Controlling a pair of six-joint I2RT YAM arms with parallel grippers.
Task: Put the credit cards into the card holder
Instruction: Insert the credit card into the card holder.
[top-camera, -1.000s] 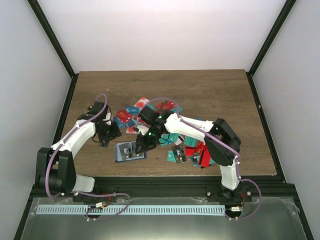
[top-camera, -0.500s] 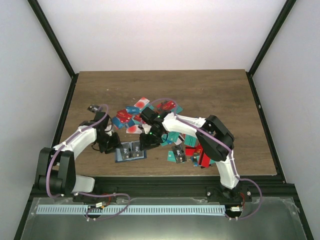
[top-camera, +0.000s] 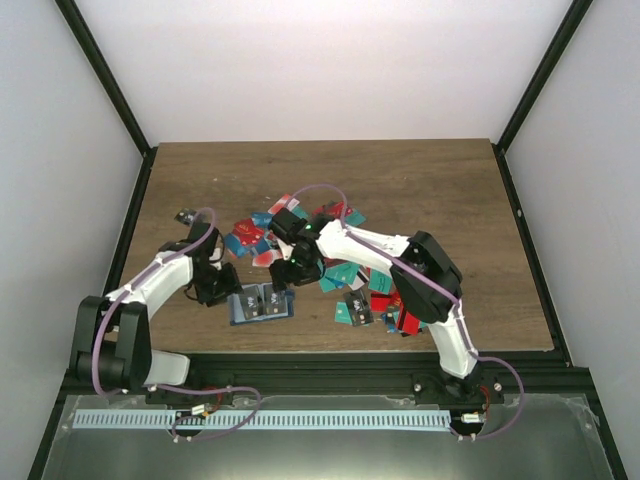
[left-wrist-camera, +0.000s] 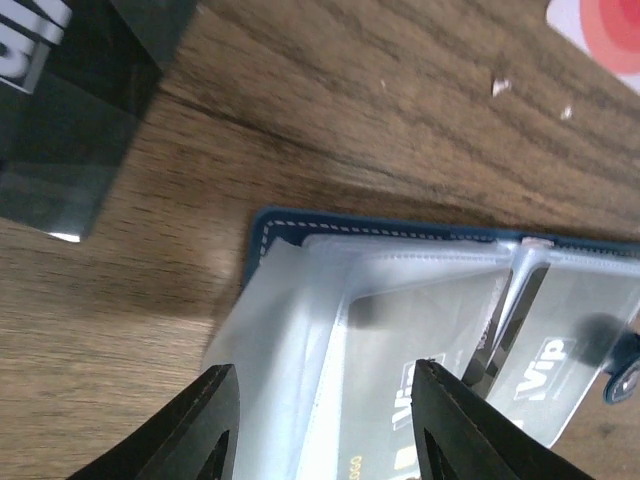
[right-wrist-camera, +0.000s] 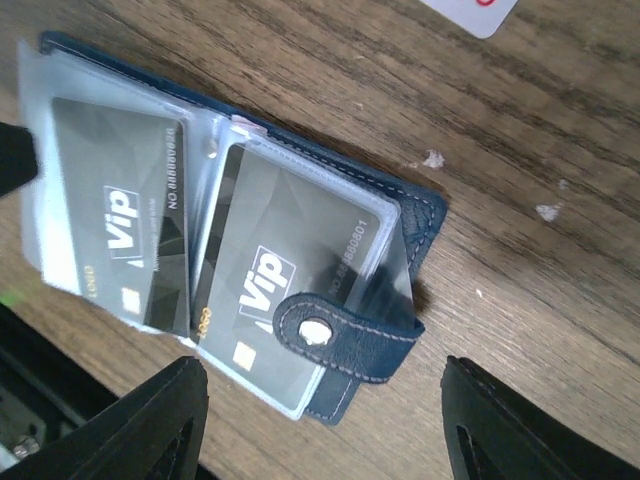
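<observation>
since a second ago the right arm had drawn back from the holder (top-camera: 260, 303) toward the pile, and its claw had widened. the left arm had come in lower against the holder's left edge.

the holder lay open and flat on the table (top-camera: 450, 190), near the front edge, between the two claws. its clear sleeves faced up and its snap strap (right-wrist-camera: 345, 338) pointed right. two grey vip cards sat in the sleeves, one in the left pocket (right-wrist-camera: 110, 215) and one in the right (right-wrist-camera: 270, 270).

the right claw (right-wrist-camera: 322, 375) hung just above the holder with its fingers spread wide and nothing between them. the left claw (left-wrist-camera: 322, 380) was also spread, its fingers standing either side of the sleeve's near corner. it did not look to be pinching the sleeve.

so the job seemed only begun. most of the cards (top-camera: 342, 274), red, teal and dark, still lay loose in a heap behind and to the right of the holder. whether more cards sat under the top sleeves i could not tell. keeping the right claw at the holder's right side looked like the step to come.
</observation>
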